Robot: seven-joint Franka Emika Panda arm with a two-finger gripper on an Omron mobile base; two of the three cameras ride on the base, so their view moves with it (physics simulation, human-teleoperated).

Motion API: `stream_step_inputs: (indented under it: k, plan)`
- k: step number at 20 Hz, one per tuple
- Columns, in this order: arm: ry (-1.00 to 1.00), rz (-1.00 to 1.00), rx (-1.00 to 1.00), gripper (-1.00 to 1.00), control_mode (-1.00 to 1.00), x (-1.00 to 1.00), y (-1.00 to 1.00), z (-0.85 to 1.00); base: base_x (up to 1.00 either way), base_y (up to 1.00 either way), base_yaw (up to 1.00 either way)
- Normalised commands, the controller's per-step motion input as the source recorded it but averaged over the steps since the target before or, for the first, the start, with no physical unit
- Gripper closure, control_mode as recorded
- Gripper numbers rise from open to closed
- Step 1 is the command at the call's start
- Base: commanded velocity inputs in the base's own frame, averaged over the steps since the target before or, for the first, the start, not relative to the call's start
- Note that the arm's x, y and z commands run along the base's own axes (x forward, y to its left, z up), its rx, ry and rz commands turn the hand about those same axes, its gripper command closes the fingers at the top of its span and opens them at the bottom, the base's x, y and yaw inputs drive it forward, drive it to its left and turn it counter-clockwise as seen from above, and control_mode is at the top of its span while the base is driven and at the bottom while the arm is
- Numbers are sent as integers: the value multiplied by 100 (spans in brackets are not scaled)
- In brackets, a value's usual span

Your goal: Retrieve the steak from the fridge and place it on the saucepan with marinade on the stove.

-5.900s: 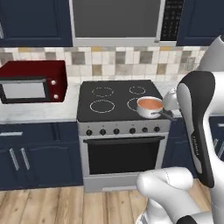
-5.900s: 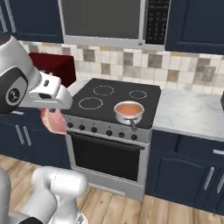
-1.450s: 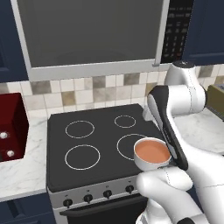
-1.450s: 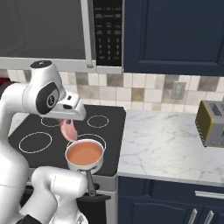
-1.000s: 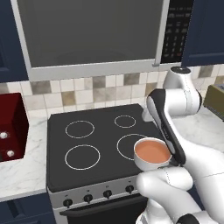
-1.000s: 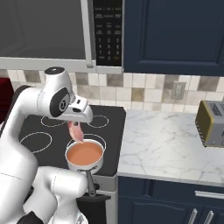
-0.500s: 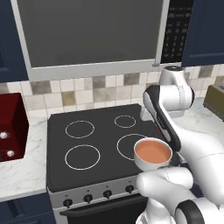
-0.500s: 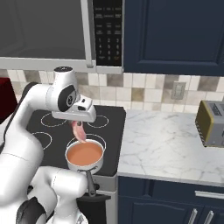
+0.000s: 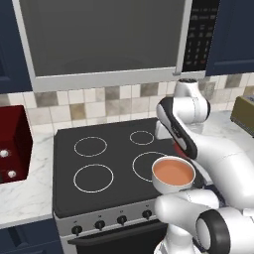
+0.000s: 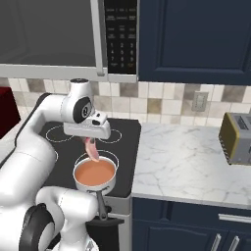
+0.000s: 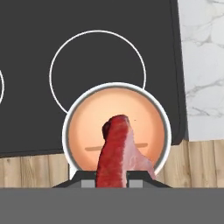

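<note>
The steak [image 10: 91,149], a pinkish-red slab with a paler edge, hangs from my gripper [image 10: 89,141], which is shut on its top end. It dangles just above the saucepan [image 10: 95,175], a small silver pan holding orange-brown marinade [image 10: 94,172], on the front right burner of the black stove [image 10: 125,147]. In the hand view the steak [image 11: 116,153] points down over the marinade [image 11: 131,109], inside the saucepan rim [image 11: 66,131], with the gripper [image 11: 112,183] at the bottom edge. In the left base view my arm hides the hand behind the saucepan [image 9: 172,174]. The fridge is out of view.
The pan's dark handle [image 10: 101,206] sticks out over the stove front. A steel toaster [image 10: 239,139] stands on the marble counter [image 10: 186,162] to the right. A red microwave [image 9: 12,144] sits left of the stove, and a built-in microwave [image 9: 104,39] hangs above.
The base has driven up close to the stove. Over the last second my gripper lowered the steak a little over the saucepan. The pan has stayed put.
</note>
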Motion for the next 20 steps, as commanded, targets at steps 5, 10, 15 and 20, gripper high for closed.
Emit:
stream_step_inputs:
  k: [5, 10, 15, 20]
  plan:
    - [9, 0, 0, 100, -100, 14, 0, -36, 0, 0, 0]
    - [5, 0, 0, 100, -100, 19, 0, -43, 0, 0, 0]
    - [2, 0, 0, 100, -100, 15, 0, -46, 0, 0, 0]
    - [0, 0, 0, 100, -100, 6, 0, -45, 0, 0, 0]
